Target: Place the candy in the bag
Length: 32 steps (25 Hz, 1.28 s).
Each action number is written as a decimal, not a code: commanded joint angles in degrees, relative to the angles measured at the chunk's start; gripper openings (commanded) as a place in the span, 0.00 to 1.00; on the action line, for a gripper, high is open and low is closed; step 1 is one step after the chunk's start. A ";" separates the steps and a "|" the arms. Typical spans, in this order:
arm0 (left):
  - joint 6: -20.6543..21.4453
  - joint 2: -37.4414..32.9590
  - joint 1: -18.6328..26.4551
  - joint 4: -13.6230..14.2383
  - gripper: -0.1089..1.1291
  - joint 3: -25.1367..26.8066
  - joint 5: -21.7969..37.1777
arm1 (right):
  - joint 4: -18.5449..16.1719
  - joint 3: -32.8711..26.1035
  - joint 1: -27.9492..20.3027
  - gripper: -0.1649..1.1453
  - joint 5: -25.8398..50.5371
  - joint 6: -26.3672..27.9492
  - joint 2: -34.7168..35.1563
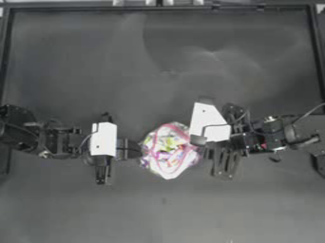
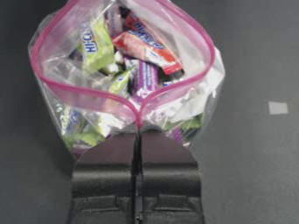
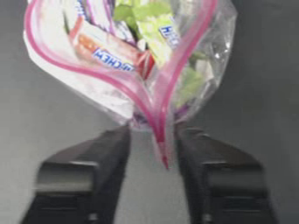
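1. The clear plastic zip bag with the pink-red seal strip (image 1: pixel 168 151) sits in the middle of the dark bench (image 1: pixel 162 66), stuffed with yellow, green and pink sweets, mouth spread wide into a loop.
2. The left claw (image 2: pixel 139 131) is closed tight on the seal strip at its own end of the mouth, jaws pressed together with the pink edge pinched between them.
3. The right claw (image 3: pixel 153 133) is at the opposite end. Its jaws stand apart with the pink strip hanging in the gap, so it looks like it isn't clamping anything, though it's hard to say whether one jaw brushes the plastic.
4. The small rectangular red-orange wrapped candy with the white middle (image 2: pixel 147 51) looks to be inside the bag already, lying slantwise on top of the pile just under the open mouth.
5. The key relation: the mouth's long axis runs claw to claw, both about equally near, and the candy lies straight ahead of the left claw, past the rim. I'd guess what's left is letting go or closing the seal.
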 commanded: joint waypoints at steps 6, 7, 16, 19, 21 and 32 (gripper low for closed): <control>0.00 -1.23 0.00 -0.09 0.16 -1.05 -0.35 | 0.35 1.23 -1.41 0.90 0.18 0.26 -3.78; 0.09 -1.23 0.00 -0.09 0.16 -1.05 -0.35 | 0.35 1.58 -1.58 0.90 0.62 0.26 -4.04; 0.09 -1.32 0.00 0.00 0.16 -0.97 -0.26 | 0.62 5.19 -2.64 0.90 6.06 0.00 -7.73; 0.00 -1.32 0.00 -0.09 0.16 -1.05 -0.26 | 1.23 6.50 -2.64 0.90 8.53 -0.18 -9.58; 0.00 -1.32 -0.09 -0.09 0.16 -0.97 -0.18 | 2.11 7.65 -2.55 0.90 9.14 -0.18 -10.72; 0.00 -1.05 0.00 -0.09 0.16 -1.58 0.00 | 5.27 13.80 -3.34 0.90 9.14 -0.53 -13.97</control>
